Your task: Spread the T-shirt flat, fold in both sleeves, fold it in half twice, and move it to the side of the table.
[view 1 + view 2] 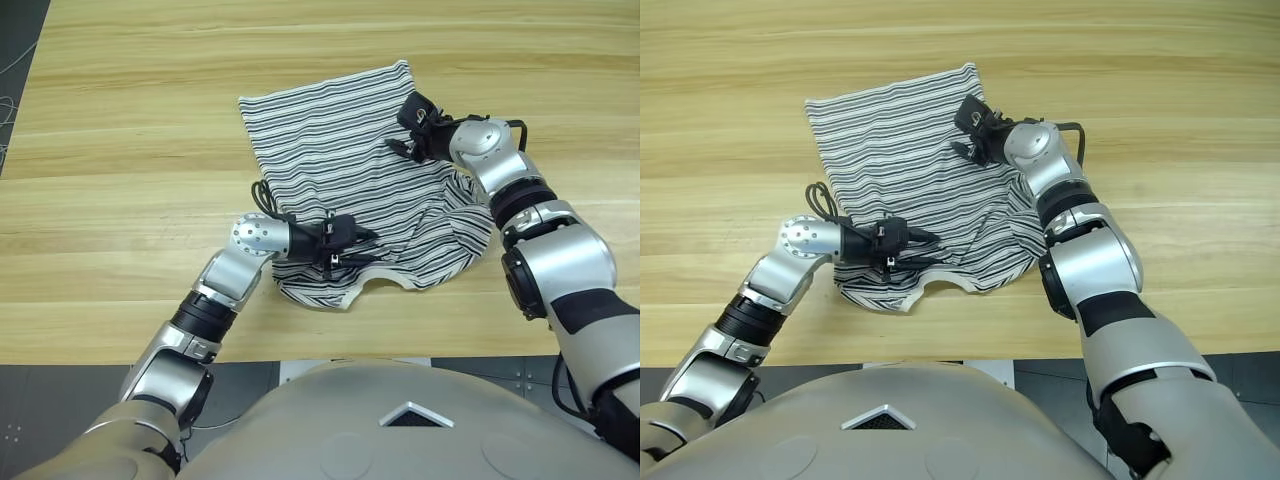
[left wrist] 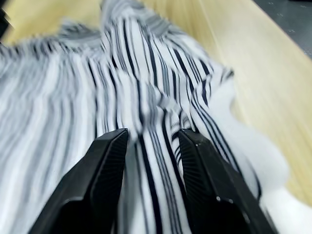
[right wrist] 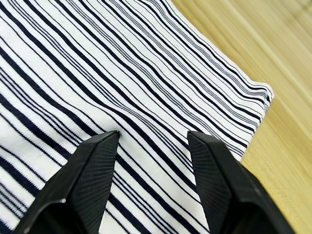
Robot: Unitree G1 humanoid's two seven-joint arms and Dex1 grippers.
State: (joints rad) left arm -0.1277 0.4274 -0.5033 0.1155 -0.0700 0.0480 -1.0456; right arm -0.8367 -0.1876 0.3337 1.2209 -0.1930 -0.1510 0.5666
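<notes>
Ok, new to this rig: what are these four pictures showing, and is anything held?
This is a humanoid robot with two arms, each ending in a two-finger gripper. The two wide pictures come from its head, looking down; the two close ones from cameras on its wrists. A striped T-shirt lies partly rumpled on a wooden table. The left gripper is over the collar end near the robot, the right gripper over the far part. Both are open over the cloth; nothing is held.
</notes>
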